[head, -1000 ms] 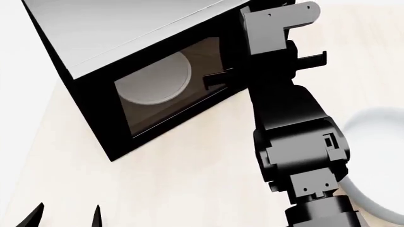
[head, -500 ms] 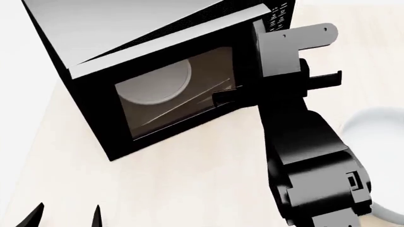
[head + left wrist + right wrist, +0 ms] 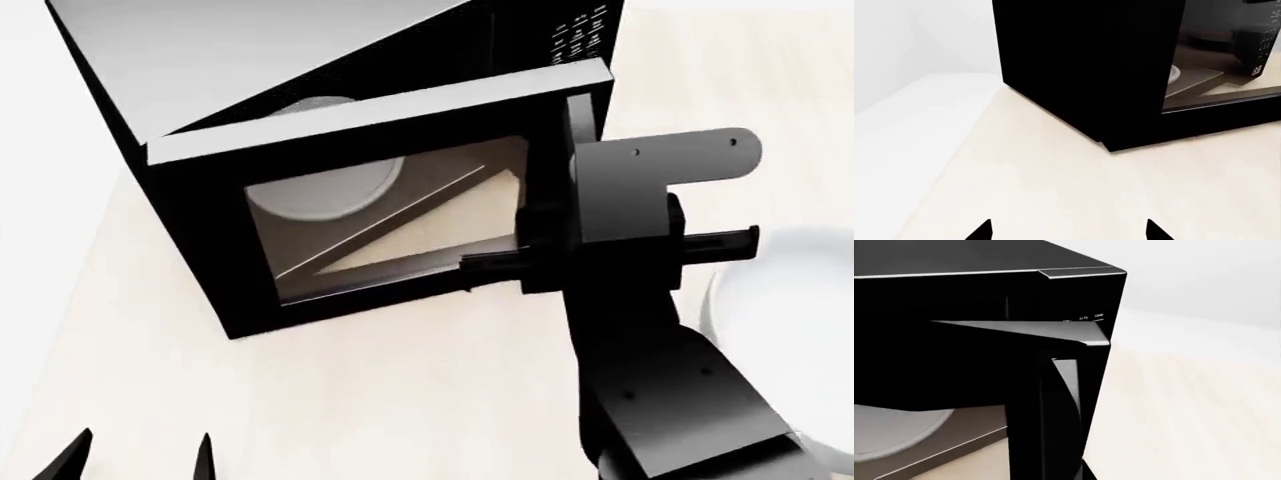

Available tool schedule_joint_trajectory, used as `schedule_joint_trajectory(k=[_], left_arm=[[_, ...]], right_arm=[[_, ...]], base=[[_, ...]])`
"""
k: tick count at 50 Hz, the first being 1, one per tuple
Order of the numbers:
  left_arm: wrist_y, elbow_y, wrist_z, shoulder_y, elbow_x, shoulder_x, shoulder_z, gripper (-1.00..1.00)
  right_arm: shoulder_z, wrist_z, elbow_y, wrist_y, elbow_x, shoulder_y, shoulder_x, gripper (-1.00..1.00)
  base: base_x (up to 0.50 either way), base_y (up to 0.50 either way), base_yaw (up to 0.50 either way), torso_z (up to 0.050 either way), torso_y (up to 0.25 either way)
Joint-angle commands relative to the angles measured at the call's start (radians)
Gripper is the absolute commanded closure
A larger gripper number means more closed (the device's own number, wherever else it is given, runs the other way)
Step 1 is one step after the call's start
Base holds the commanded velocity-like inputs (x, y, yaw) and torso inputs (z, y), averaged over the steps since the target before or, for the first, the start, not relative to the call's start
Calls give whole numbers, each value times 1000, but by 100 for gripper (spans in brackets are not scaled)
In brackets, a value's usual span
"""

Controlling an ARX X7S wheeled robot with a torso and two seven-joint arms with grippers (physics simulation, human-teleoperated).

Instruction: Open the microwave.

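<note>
The microwave is a black box with a grey top, standing on the pale wooden counter. Its glass door hangs partly open, swung out from the keypad side, and the white turntable plate shows through the glass. My right gripper is at the door's free edge, shut on the vertical black handle; one fingertip shows beside it. The left gripper hovers open and empty over the counter, well short of the microwave.
A white round dish lies on the counter to the right of my right arm. The counter's left edge meets a white surface. Bare counter lies in front of the microwave.
The right gripper has moved toward me and rightward with the handle. The door has swung from almost shut to clearly ajar, uncovering the keypad. The left arm stayed still.
</note>
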Motion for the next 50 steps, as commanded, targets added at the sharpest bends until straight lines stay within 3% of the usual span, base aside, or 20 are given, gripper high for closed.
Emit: schedule_joint_trajectory(k=[1,24,39,40,50], left_arm=[[-16,-42,21,4,-55,0,10,-100],[-21,-35,9,4,-64,-7,15,-100],[-20,-37,4,1,-68,-10,20,-100],[-20,-37,4,1,-68,-11,21,-100],[-18,-39,1,0,-70,-13,24,-100]], right_arm=[[34,7,-227,45,159,-50,-11,100],[73,62,-403,44,227,-216,-6,100],[62,48,-402,11,226,-250,5,100],[52,63,-403,18,209,-247,8,-100],[44,57,-403,-12,197,-255,11,-100]], base=[[0,0,0,0,0],[0,0,0,0,1],[0,0,0,-1,0],[0,0,0,0,0],[0,0,0,0,0]])
